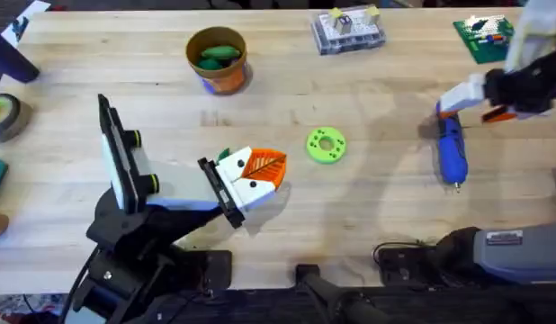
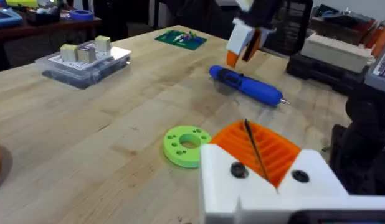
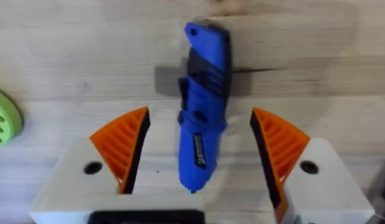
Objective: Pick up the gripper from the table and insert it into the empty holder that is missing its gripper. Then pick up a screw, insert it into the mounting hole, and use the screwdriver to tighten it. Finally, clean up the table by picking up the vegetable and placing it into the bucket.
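Observation:
The blue screwdriver [image 1: 451, 148] [image 3: 202, 118] lies on the table at the right. My right gripper [image 1: 476, 103] [image 3: 199, 115] hangs open over its rear end, one orange pad on each side and neither touching it. At the lower left, my left arm, with its black panel and green-ringed knobs, carries the white-and-orange gripper [image 1: 251, 175]. My left gripper [image 2: 248, 127] is shut, orange fins pressed together. A green vegetable [image 1: 219, 54] rests inside the bucket [image 1: 226, 83] at the back. The screw is out of view.
A green disc with holes [image 1: 326, 144] [image 2: 186, 146] lies just right of the left fingers. A clear parts box [image 1: 350, 31] and a green board [image 1: 485, 36] stand along the far edge. A grey tape roll [image 1: 4, 117] sits at the left edge.

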Action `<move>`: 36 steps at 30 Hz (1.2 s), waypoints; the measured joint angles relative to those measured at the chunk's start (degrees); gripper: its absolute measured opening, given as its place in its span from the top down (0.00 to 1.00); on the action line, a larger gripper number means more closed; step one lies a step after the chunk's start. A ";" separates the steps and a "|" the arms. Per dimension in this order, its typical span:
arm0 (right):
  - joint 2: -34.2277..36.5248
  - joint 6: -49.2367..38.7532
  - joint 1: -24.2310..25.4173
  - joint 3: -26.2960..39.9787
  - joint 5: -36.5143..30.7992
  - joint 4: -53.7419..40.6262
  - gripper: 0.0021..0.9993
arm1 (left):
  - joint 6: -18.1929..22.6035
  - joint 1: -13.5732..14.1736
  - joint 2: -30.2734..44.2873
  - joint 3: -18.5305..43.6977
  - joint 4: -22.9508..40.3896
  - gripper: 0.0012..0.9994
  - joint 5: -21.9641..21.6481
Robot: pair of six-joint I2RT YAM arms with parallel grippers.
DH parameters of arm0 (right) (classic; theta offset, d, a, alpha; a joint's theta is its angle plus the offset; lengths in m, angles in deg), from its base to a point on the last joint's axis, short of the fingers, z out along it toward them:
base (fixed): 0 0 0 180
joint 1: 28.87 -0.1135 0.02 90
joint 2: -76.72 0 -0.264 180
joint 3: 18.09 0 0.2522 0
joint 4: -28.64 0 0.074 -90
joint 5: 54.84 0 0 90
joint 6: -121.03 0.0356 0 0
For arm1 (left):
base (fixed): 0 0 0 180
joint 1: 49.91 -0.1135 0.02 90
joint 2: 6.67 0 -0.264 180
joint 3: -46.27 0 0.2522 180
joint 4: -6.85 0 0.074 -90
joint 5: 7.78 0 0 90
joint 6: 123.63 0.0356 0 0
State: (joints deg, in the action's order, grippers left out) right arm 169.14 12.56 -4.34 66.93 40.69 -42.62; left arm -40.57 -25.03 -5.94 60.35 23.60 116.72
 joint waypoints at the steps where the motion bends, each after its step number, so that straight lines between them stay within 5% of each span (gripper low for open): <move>1: 1.23 0.01 -0.21 -0.50 0.28 0.45 0.01 | 0.00 0.00 0.00 0.00 0.00 0.99 0.00; 30: 9.59 2.41 -2.99 -3.53 -1.68 6.57 0.02 | 0.00 0.00 0.00 0.00 -0.02 0.99 0.00; 33: 9.59 2.67 -2.99 -3.59 -2.09 7.32 0.19 | 0.00 0.00 0.02 0.00 0.00 0.99 0.00; 36: 9.61 2.80 -2.98 -3.66 -2.34 8.03 0.51 | 0.00 0.00 0.01 0.00 -0.01 0.99 0.00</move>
State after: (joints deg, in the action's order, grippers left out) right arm 178.75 15.36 -7.32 63.27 38.35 -34.59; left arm -40.57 -25.03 -5.93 60.35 23.59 116.72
